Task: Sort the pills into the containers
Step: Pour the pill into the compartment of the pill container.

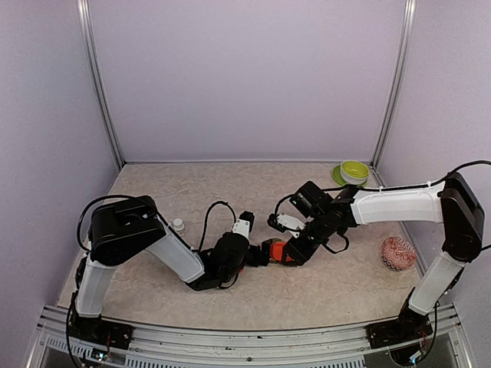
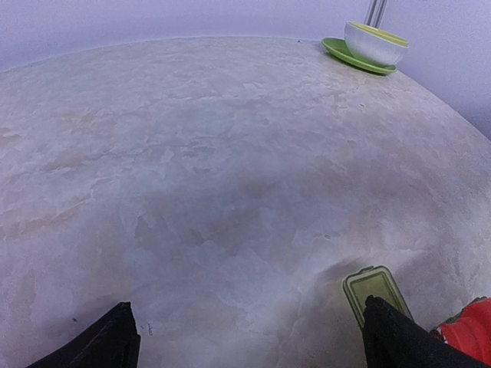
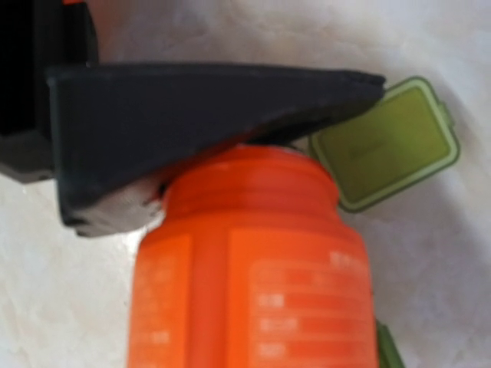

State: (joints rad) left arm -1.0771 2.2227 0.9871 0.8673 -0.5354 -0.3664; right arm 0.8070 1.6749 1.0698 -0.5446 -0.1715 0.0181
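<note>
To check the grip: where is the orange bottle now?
The orange bottle sits near the table's centre in the top view, held by the right gripper, a green container beside it.

Ahead of the left gripper's wide-spread fingers, bare table runs to the back wall, so there is free passage forward. The only thing standing there is a bowl on its saucer in the far right corner. Just by the gripper's right-hand finger lie the green containers, with the red-orange bottle beside them, clasped by the right gripper. Both wrists meet there and block the table's middle. The right arm stretches across the right side. A small white-capped bottle stands just beyond the left arm, and a patterned ball lies near the right edge, well apart from the cluster.
</note>
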